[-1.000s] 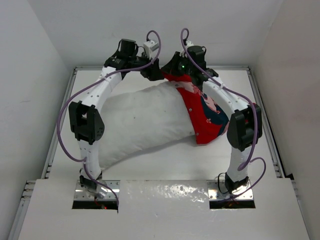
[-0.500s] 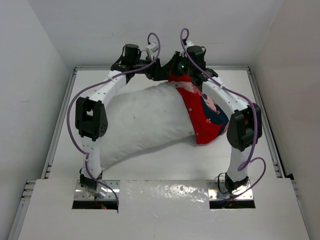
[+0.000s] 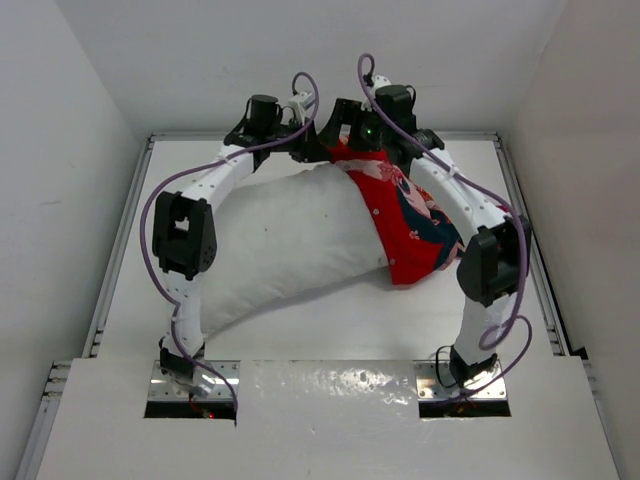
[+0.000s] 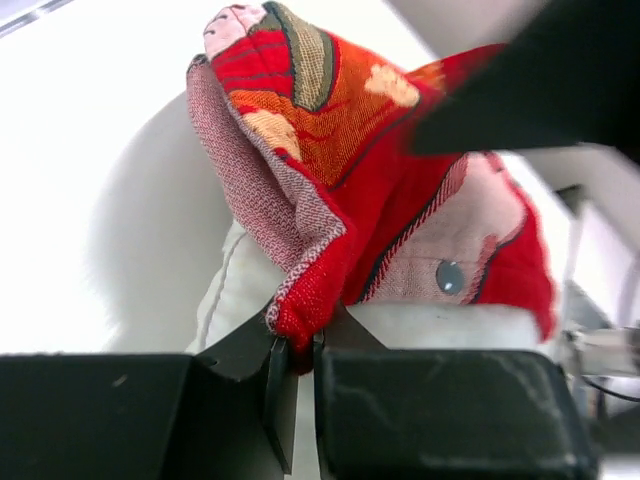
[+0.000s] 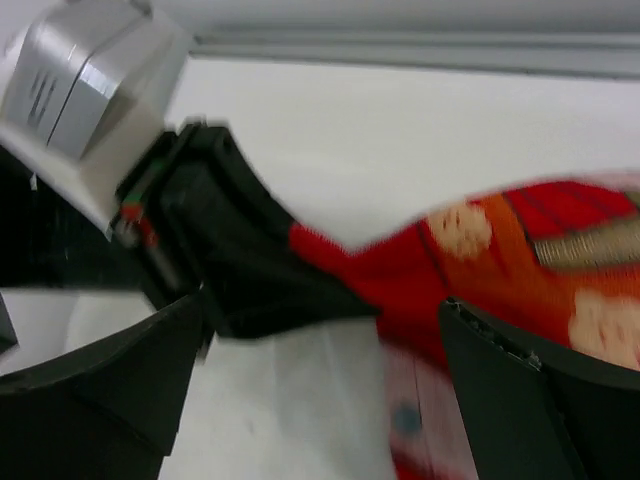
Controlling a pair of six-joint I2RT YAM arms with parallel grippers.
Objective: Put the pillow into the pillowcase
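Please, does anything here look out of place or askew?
The pillowcase sits askew: it covers only the right end of the pillow, and its hem is bunched at the far side, where the left end effector pinches it. The right end effector stands open nearby.

The pillowcase (image 3: 412, 228) hides the pillow's (image 3: 280, 240) right end, and the right wrist view shows its print blurred, possibly faces.

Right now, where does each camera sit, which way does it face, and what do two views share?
Top external: above and behind the bases, looking down at the pillow and pillowcase; both arms show.
Left wrist: on the left arm, looking along the left gripper, shut on the pillowcase.
Right wrist: on the right arm, looking past the open right gripper at the left gripper.
Shared: both wrist views show the pillowcase.
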